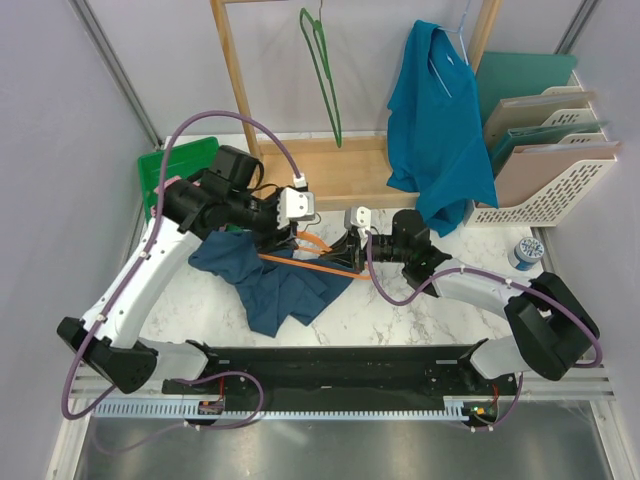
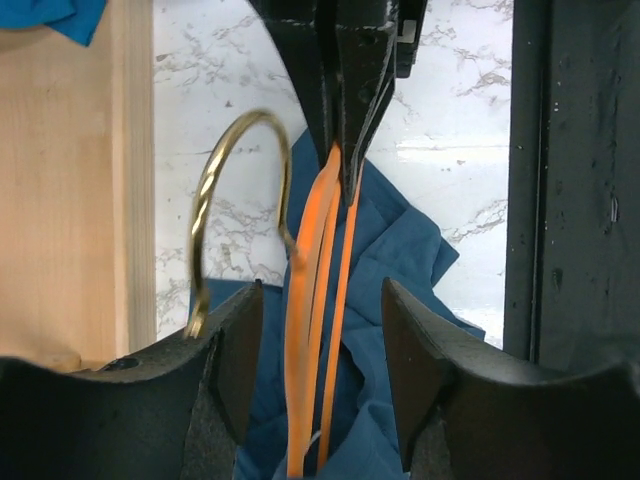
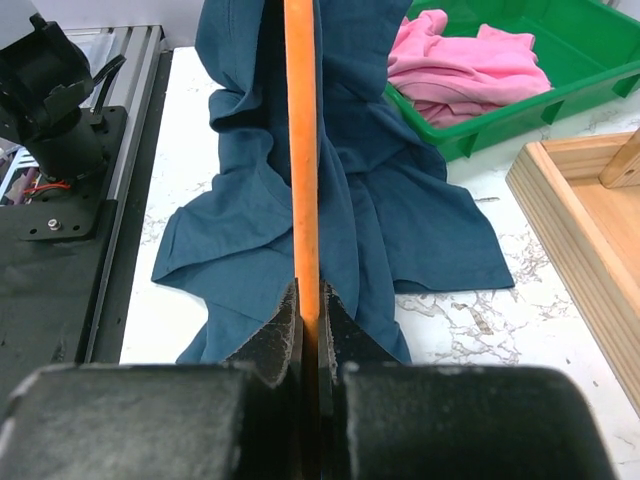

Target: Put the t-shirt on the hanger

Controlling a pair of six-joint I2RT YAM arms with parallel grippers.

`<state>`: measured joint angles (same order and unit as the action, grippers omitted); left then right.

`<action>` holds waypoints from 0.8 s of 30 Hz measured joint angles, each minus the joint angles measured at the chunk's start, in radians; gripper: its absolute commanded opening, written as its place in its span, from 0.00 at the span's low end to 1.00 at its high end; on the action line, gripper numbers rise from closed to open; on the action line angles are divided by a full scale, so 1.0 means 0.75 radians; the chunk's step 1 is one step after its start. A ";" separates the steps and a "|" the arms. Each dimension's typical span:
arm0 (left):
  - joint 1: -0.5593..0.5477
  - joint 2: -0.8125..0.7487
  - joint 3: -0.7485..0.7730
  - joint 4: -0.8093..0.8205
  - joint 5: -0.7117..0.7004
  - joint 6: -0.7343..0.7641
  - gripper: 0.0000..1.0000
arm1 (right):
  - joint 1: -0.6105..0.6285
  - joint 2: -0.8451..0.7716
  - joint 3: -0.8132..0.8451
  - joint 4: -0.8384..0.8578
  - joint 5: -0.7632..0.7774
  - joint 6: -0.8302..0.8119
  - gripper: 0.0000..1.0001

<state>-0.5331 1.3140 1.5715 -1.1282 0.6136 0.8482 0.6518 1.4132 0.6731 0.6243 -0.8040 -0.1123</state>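
The dark navy t-shirt (image 1: 275, 290) lies crumpled on the marble table between the two arms. The thin orange hanger (image 1: 310, 265) is held above it, with one end reaching into the cloth. My right gripper (image 1: 345, 255) is shut on an orange bar of the hanger (image 3: 300, 150), the t-shirt (image 3: 400, 200) spread beyond it. My left gripper (image 2: 320, 290) is open; the hanger's orange bars (image 2: 310, 330) run between its jaws without touching either pad, and the brass hook (image 2: 215, 180) curves at the left. The t-shirt (image 2: 410, 250) lies underneath.
A wooden rack (image 1: 330, 170) at the back carries a green hanger (image 1: 325, 80) and a teal shirt (image 1: 435, 120). A green tray (image 3: 560, 30) holds a pink garment (image 3: 460, 70). A file organiser (image 1: 550, 170) and a small jar (image 1: 525, 252) stand at the right.
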 measured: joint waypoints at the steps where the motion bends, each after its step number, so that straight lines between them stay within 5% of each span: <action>1: -0.019 0.011 -0.005 0.008 -0.012 0.003 0.33 | 0.000 -0.001 0.000 0.000 0.000 -0.001 0.00; 3: -0.062 0.046 -0.011 0.014 -0.038 0.011 0.12 | 0.000 -0.006 0.000 0.001 -0.001 -0.008 0.00; 4: -0.071 0.062 -0.011 0.025 -0.056 0.012 0.02 | -0.002 -0.007 0.000 -0.009 -0.005 -0.011 0.08; 9: -0.078 0.114 0.001 0.033 -0.096 0.007 0.02 | -0.018 -0.017 0.003 -0.061 0.056 -0.053 0.65; 13: -0.041 0.206 0.070 0.022 -0.129 -0.045 0.02 | -0.079 -0.124 -0.003 -0.142 0.099 -0.075 0.81; 19: 0.009 0.312 0.222 0.031 -0.219 -0.134 0.02 | -0.217 -0.499 -0.066 -0.328 0.185 -0.111 0.70; 24: 0.010 0.374 0.368 0.031 -0.261 -0.170 0.02 | -0.154 -0.715 -0.170 -0.312 0.174 -0.007 0.61</action>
<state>-0.5255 1.5948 1.8473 -1.1049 0.4175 0.7204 0.5362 0.8768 0.5457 0.3904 -0.6731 -0.1177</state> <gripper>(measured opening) 0.046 0.650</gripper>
